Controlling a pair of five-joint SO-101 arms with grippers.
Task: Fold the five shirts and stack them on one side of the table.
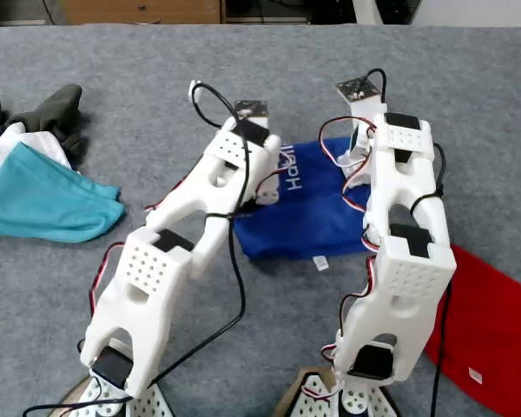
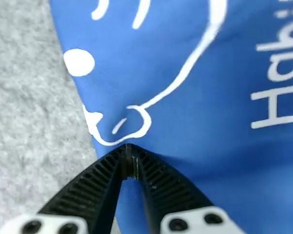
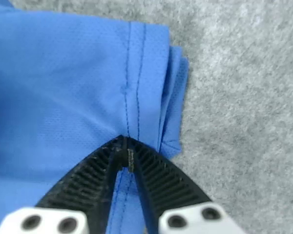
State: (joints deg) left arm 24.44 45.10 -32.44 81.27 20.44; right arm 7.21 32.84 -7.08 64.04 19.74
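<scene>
Mid-table on grey felt table (image 1: pixel 156 78), btwn front ends of both arms: blue shirt (image 1: pixel 308 217), folded to a rough rectangle, lying flat, white print (image 1: pixel 291 169) facing up, small white tag (image 1: pixel 319 261) at the near edge. At the shirt's edge on left arm (image 1: pixel 191 217) side, next to the print: left gripper (image 2: pixel 128 157), fingers pressed together, tips resting on the blue fabric w/ a slight pucker around them; bare grey table just beside that edge. At the opposite edge, under right arm (image 1: pixel 404 226) wrist: right gripper (image 3: pixel 125 146), also closed tight, tips resting on the double-stitched hem (image 3: pixel 136 73) where several folded layers stack up at the shirt's side; grey table right next to it. Both wrists low over the shirt in high view. Near-right corner of table, just beside right arm's base: red shirt (image 1: pixel 495 330), lying flat, w/ a white label (image 1: pixel 475 375) near its lower edge, apart from blue shirt. Far-left side, well apart from blue one: loose heap of 3 more. Teal shirt (image 1: pixel 43 200) in front, bunched; white shirt (image 1: pixel 9 148) poking out behind it; dark olive shirt (image 1: pixel 56 109) crumpled at the back, touching the white one. All 3 rumpled, unfolded. Beyond far table edge: strip of wooden furniture (image 1: pixel 143 10).
</scene>
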